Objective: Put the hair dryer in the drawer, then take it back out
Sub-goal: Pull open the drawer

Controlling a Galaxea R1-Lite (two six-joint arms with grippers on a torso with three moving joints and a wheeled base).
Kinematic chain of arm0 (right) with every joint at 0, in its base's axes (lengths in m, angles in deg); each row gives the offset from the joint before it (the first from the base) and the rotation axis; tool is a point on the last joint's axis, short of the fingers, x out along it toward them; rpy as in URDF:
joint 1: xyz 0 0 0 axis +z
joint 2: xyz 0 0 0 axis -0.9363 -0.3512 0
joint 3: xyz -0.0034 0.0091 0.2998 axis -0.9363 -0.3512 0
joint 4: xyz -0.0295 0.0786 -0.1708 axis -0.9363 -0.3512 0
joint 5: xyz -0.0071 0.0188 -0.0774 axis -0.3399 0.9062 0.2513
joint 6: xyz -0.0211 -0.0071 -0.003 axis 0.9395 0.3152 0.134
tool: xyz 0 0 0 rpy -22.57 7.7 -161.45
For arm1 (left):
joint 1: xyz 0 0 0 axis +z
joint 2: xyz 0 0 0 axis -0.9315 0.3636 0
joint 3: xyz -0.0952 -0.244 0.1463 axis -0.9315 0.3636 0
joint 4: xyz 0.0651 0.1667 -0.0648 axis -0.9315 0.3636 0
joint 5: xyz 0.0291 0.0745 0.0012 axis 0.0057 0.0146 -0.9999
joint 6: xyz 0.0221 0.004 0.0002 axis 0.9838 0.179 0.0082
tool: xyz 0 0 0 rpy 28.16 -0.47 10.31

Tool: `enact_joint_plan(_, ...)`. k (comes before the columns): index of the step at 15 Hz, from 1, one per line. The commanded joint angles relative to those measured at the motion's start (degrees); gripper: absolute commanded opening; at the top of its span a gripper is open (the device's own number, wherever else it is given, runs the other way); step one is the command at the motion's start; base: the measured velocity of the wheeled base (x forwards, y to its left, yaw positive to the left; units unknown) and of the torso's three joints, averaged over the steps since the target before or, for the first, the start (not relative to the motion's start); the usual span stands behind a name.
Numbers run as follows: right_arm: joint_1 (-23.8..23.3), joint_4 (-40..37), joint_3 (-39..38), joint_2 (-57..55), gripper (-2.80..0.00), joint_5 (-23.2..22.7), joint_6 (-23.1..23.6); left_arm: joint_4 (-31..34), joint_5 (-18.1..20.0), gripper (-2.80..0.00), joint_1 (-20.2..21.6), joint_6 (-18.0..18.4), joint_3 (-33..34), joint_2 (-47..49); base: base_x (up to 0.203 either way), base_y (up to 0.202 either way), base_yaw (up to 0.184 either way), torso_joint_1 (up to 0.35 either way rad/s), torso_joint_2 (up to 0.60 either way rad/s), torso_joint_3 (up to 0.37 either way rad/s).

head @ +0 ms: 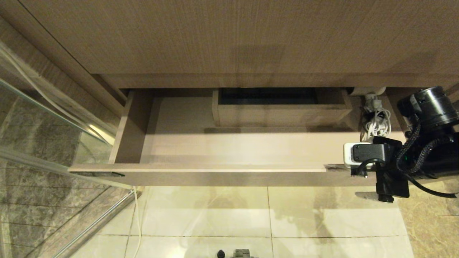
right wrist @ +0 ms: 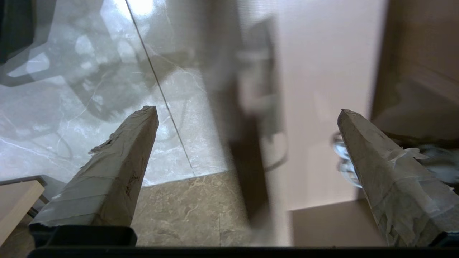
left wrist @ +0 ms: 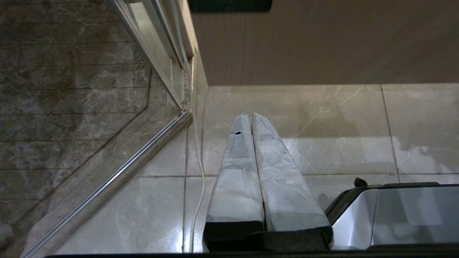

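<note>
Two taped fingers (right wrist: pixel 118 172) of my right gripper (right wrist: pixel 247 114) stand wide apart with nothing between them. It hangs over the right end of the drawer front (head: pixel 229 175), so that the front's edge runs blurred between my fingers, with marble floor tiles (right wrist: pixel 82 107) on one side and the pale drawer bottom (right wrist: pixel 322 89) on the other. From the head view only the wrist, its camera housing (head: pixel 373 154) and one pale finger show, at the right end of the drawer (head: pixel 222 147).

Just beyond my gripper, in the drawer's right rear corner, lies the hair dryer (head: pixel 367 92). Only a small white part of it peeps out from under the cabinet edge, with its coiled white cord (head: pixel 376 123) bunched just in front, nearer my gripper. I cannot tell which way its body points or how its long axis lies.

Further from my gripper, the rest of the drawer holds nothing but its boxed cut-out (head: pixel 279 107) at mid-rear, dark inside. A glass shower door (head: pixel 46 125) stands past the drawer's far left end.

My left gripper (left wrist: pixel 251 118) hangs parked above the floor tiles, its fingers pressed together and holding nothing.
</note>
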Motion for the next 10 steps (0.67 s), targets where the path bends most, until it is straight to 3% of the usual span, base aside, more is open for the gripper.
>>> enact_joint_plan(1, 0.0, -2.3, -1.3, 6.0, 0.00, 0.0, 0.3, 0.0, 0.0, -2.80, -0.1, 0.0, 0.0, 0.0, 0.000, 0.000, 0.000, 0.000, 0.00, 0.000)
enact_joint_plan(5, -0.9, -6.5, -3.4, 13.8, 0.00, -2.2, -1.6, 0.0, 0.0, -2.80, 0.0, 0.0, 0.0, 0.0, 0.000, 0.000, 0.000, 0.000, 0.00, 0.000)
enact_joint_plan(8, -4.4, -8.1, -3.3, 19.1, 0.00, -2.1, -2.6, 0.0, 0.0, -2.80, 0.0, 0.0, 0.0, 0.0, 0.000, 0.000, 0.000, 0.000, 0.00, 0.000)
enact_joint_plan(10, -6.6, -10.5, -3.0, 19.4, 0.00, -1.1, -6.1, 0.0, 0.0, -2.80, 0.0, 0.0, 0.0, 0.0, 0.000, 0.000, 0.000, 0.000, 0.00, 0.000)
